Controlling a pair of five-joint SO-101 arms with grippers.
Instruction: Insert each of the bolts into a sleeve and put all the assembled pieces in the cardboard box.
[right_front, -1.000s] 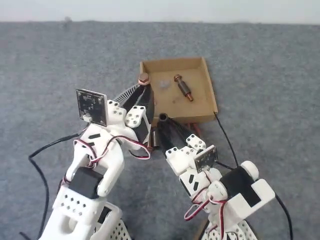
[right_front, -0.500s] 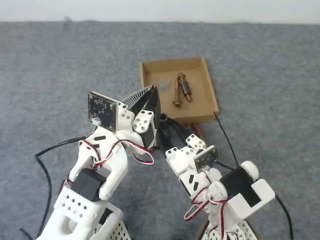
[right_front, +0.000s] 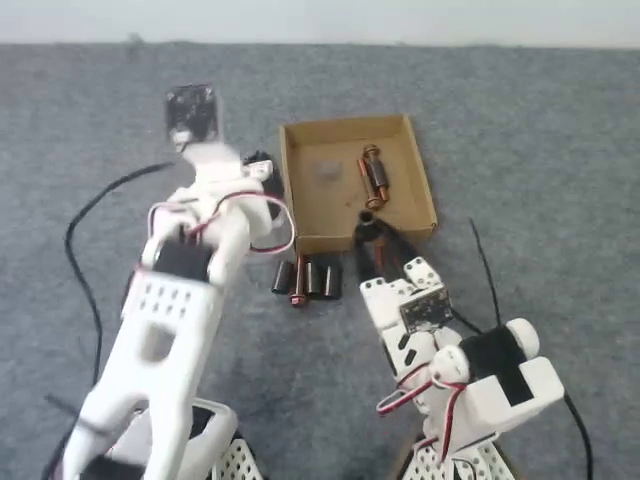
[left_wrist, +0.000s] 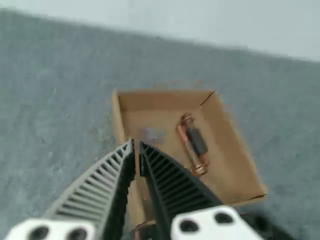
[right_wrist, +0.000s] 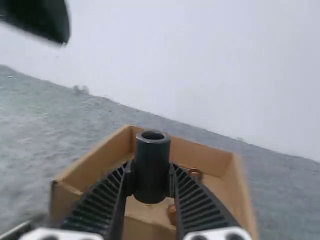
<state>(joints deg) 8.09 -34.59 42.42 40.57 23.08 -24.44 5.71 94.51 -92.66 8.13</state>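
— Grey carpet (right_front: 520, 120) lies under both arms. Why does the right gripper (right_wrist: 150, 175) hold its sleeve (right_wrist: 152, 150) upright?
— Clamped that way, its open bore probably suits a bolt.
— And the left gripper (left_wrist: 136, 146)?
— Its jaws are together and empty above the cardboard box (right_front: 292, 180), where assembled pieces (right_front: 373, 178) lie. Loose parts (right_front: 307, 279) sit just outside.

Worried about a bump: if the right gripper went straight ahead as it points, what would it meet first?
Likely the near wall of the cardboard box: the right gripper, shut on a black sleeve, faces it closely. Its height is unclear, so it may clear the rim.
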